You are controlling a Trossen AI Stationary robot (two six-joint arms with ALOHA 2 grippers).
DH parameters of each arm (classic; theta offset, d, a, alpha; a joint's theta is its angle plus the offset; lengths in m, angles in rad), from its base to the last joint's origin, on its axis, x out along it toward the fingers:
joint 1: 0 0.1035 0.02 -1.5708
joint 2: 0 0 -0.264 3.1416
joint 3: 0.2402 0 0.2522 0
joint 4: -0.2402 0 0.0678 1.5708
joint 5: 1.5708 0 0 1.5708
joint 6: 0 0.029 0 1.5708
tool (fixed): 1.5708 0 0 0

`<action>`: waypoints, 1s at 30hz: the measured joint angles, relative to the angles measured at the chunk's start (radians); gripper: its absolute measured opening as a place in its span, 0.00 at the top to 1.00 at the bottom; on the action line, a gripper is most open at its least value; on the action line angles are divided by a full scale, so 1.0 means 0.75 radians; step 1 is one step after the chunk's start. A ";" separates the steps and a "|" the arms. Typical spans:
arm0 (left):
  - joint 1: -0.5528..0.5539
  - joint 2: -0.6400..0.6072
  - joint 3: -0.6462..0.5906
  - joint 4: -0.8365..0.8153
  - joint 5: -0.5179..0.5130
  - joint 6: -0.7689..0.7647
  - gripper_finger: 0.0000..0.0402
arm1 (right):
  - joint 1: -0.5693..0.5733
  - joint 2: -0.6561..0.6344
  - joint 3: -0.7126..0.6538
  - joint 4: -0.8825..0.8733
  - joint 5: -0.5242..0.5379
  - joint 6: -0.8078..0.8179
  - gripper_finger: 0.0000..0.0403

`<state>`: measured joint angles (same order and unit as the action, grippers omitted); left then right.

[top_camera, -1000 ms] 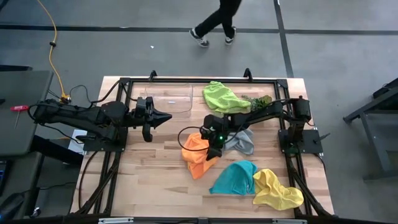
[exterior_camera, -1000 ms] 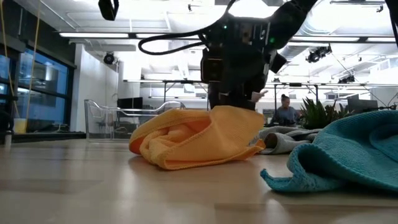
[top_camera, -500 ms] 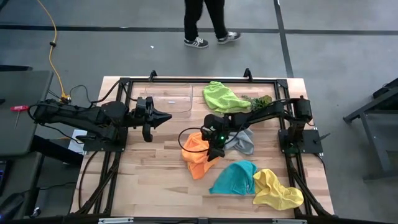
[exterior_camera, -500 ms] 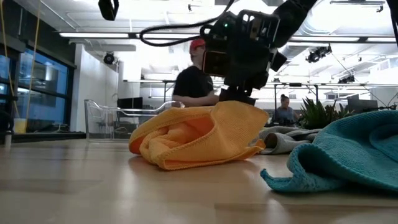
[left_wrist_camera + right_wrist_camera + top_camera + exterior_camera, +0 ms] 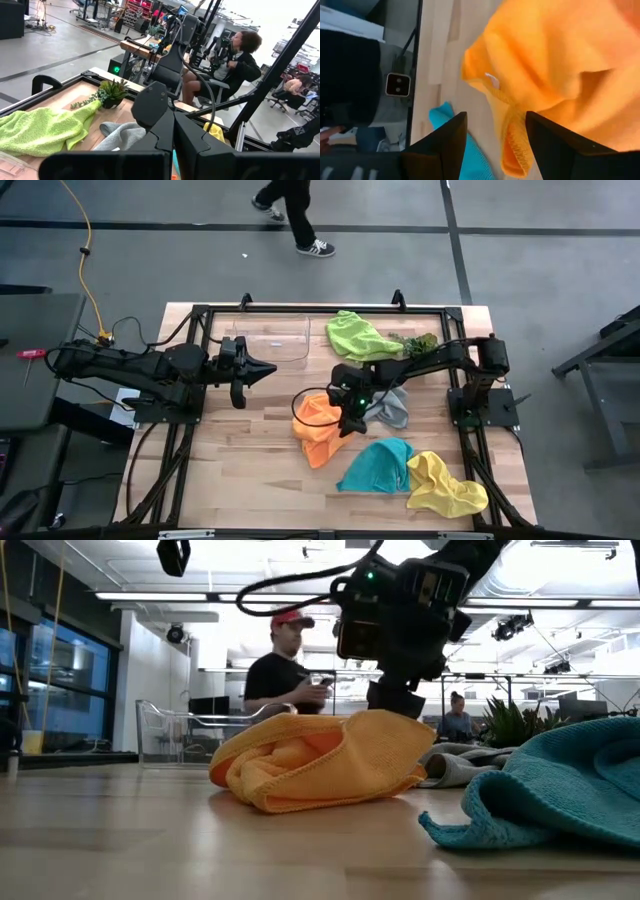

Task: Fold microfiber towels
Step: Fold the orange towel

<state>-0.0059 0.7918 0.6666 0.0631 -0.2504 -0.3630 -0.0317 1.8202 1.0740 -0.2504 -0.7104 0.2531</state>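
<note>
My right gripper point(image 5: 492, 142) hangs with fingers apart over the crumpled orange towel point(image 5: 318, 430), an orange edge between them, unpinched. Teal towel point(image 5: 378, 464), yellow towel point(image 5: 444, 483) and grey towel point(image 5: 388, 408) lie near; lime green towel point(image 5: 358, 336) farther. My left gripper point(image 5: 266, 368) waits closed, well apart.

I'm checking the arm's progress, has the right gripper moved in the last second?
Yes. In the low view the right gripper has stayed just above the orange towel and shifted slightly right, toward the teal towel, jaws open.
</note>
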 joint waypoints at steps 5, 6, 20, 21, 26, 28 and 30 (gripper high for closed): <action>0.000 0.000 0.000 0.000 0.000 0.000 1.00 | 0.045 0.000 0.000 0.005 0.001 0.002 0.52; 0.000 0.000 0.000 0.000 0.000 0.000 1.00 | 0.053 0.000 0.000 0.005 0.003 0.004 0.52; 0.000 0.000 0.000 0.001 0.000 -0.002 1.00 | 0.134 -0.028 -0.001 -0.042 0.005 0.088 0.52; 0.000 0.000 0.000 0.001 0.000 -0.001 1.00 | 0.142 -0.028 -0.001 -0.042 0.005 0.096 0.52; 0.000 0.000 0.000 0.000 0.000 -0.001 1.00 | 0.178 -0.028 -0.001 -0.048 0.006 0.115 0.52; 0.000 0.000 0.000 0.000 0.000 -0.001 1.00 | 0.196 -0.028 -0.001 -0.077 0.032 0.107 0.52; 0.000 0.000 0.000 0.000 0.000 -0.001 1.00 | 0.219 -0.028 -0.001 -0.121 0.102 0.083 0.52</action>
<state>-0.0059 0.7918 0.6666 0.0632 -0.2504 -0.3635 0.1323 1.7988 1.0737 -0.3415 -0.6340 0.3154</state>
